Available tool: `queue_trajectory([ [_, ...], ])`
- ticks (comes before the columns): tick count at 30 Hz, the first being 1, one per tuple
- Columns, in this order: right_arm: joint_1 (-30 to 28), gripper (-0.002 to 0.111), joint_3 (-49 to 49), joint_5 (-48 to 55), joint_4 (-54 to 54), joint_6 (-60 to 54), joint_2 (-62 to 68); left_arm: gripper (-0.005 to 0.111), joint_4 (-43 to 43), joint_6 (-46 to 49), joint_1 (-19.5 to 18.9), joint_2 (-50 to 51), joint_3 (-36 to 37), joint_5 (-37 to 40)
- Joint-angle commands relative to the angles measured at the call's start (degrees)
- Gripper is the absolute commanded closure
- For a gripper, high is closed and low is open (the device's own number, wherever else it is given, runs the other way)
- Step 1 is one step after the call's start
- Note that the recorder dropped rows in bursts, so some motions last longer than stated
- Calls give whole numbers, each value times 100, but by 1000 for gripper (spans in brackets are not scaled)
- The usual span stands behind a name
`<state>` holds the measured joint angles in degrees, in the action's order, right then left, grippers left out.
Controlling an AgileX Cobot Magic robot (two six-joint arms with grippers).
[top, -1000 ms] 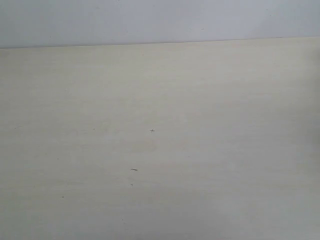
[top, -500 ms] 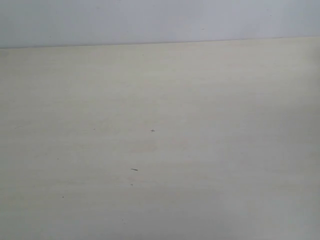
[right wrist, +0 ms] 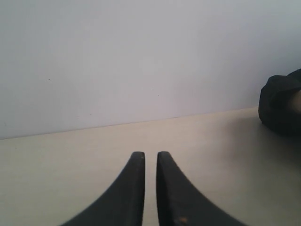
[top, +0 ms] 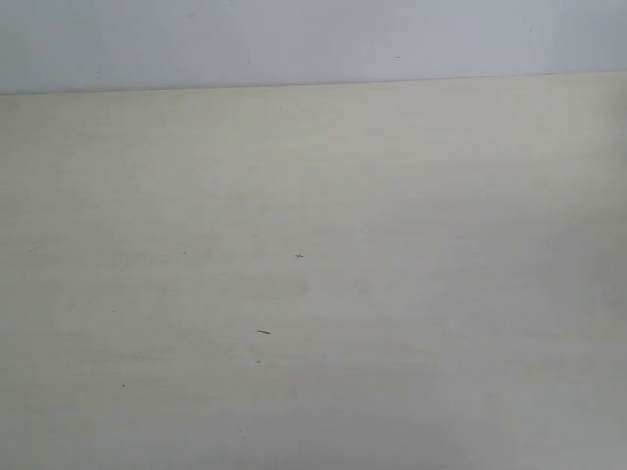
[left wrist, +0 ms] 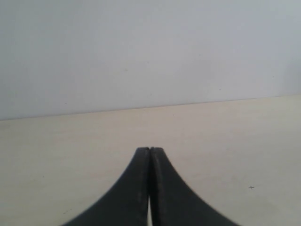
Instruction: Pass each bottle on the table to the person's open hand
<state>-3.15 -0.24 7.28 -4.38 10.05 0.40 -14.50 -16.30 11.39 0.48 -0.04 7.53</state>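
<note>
No bottles show in any view, and the person's open hand is out of view. The pale cream table fills the exterior view with only tiny dark specks on it; neither arm appears there. In the left wrist view my left gripper hovers over the table, its black fingers pressed together with nothing between them. In the right wrist view my right gripper stands over the table with a narrow gap between its fingertips, and the gap is empty.
A bulky black shape, like cloth, rests at the table's far edge in the right wrist view. A plain pale grey wall rises behind the table's far edge.
</note>
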Motion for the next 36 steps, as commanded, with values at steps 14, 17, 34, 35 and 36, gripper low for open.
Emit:
queue_trajectory([
  [14,-32,97,24,18,-7,54,-40,107,12,-40,-9,-5,4,9],
  [17,-32,97,24,18,-7,54,-40,107,12,-40,-9,-5,4,9],
  [34,-32,97,24,18,-7,54,-40,107,12,-40,-9,-5,4,9],
  [35,-32,97,24,18,-7,54,-40,107,12,-40,-9,-5,4,9],
  [36,-32,97,24,18,-7,54,-40,107,12,-40,-9,-5,4,9],
])
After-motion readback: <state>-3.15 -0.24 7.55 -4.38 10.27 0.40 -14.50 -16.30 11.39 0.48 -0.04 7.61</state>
